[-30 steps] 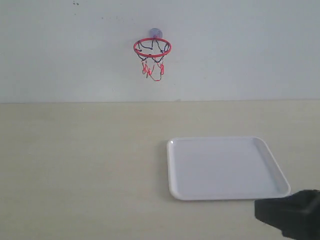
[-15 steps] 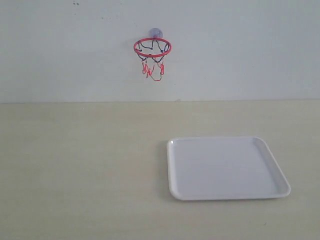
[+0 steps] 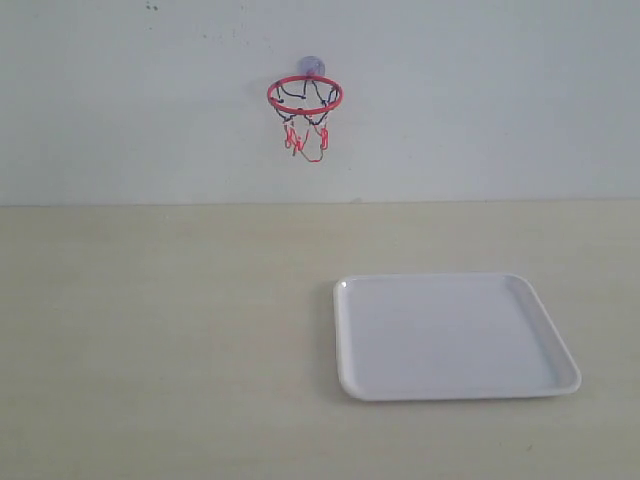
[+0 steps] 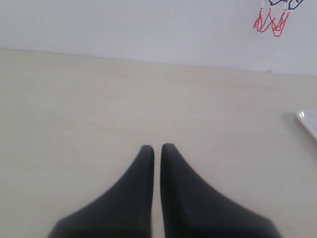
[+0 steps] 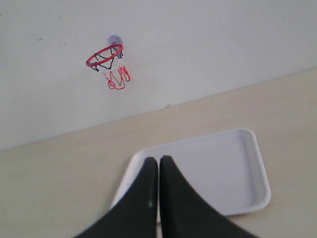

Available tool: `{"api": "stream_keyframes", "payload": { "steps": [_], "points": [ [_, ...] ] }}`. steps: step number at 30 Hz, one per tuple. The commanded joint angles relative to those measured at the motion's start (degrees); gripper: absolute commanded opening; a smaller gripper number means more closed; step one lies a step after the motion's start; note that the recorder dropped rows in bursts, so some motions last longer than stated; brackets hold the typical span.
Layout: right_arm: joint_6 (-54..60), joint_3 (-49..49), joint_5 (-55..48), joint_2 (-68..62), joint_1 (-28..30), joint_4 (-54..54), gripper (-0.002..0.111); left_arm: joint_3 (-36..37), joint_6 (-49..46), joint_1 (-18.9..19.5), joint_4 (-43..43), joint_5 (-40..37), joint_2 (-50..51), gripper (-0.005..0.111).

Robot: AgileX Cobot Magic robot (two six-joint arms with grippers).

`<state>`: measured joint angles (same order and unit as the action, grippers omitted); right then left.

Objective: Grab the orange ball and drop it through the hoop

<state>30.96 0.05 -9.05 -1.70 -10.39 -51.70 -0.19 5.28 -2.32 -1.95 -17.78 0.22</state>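
Note:
The hoop (image 3: 305, 96) hangs on the white wall by its suction cup, red ring level, black-and-red net below; it also shows in the right wrist view as the hoop (image 5: 105, 55), and only the lower part of its net shows in the left wrist view. The orange ball is out of view in every frame. My left gripper (image 4: 157, 148) is shut with nothing between its fingers, over bare table. My right gripper (image 5: 158, 159) is shut and empty too, hovering by the near edge of the white tray (image 5: 237, 148). Neither gripper shows in the exterior view.
A white rectangular tray (image 3: 560, 345) lies empty on the pale wooden table, right of the middle. Its corner (image 4: 308, 119) peeks into the left wrist view. The wall rises straight from the table's far edge.
The right arm's black body, seen at the lower right corner of the exterior view one second ago, has left that view. Hoop and tray have not moved.

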Motion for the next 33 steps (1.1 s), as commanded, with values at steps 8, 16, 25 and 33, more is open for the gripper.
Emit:
{"api": "stream_keyframes", "payload": {
  "steps": [8, 16, 25, 33],
  "points": [
    [-42.04, -0.05, -10.07, 1.70, 0.07, 49.47, 0.000, 0.19, 0.30, -0.08, 0.06, 0.18, -0.22, 0.004],
    [-42.14, -0.05, -10.07, 1.70, 0.07, 49.47, 0.000, 0.19, 0.30, -0.08, 0.06, 0.18, -0.22, 0.004],
    [-42.26, -0.05, -10.07, 1.70, 0.07, 49.47, 0.000, 0.19, 0.30, -0.08, 0.06, 0.18, -0.22, 0.004],
    [-42.26, -0.05, -10.07, 1.70, 0.07, 49.47, 0.000, 0.19, 0.30, -0.08, 0.06, 0.18, -0.22, 0.004]
  ]
}}
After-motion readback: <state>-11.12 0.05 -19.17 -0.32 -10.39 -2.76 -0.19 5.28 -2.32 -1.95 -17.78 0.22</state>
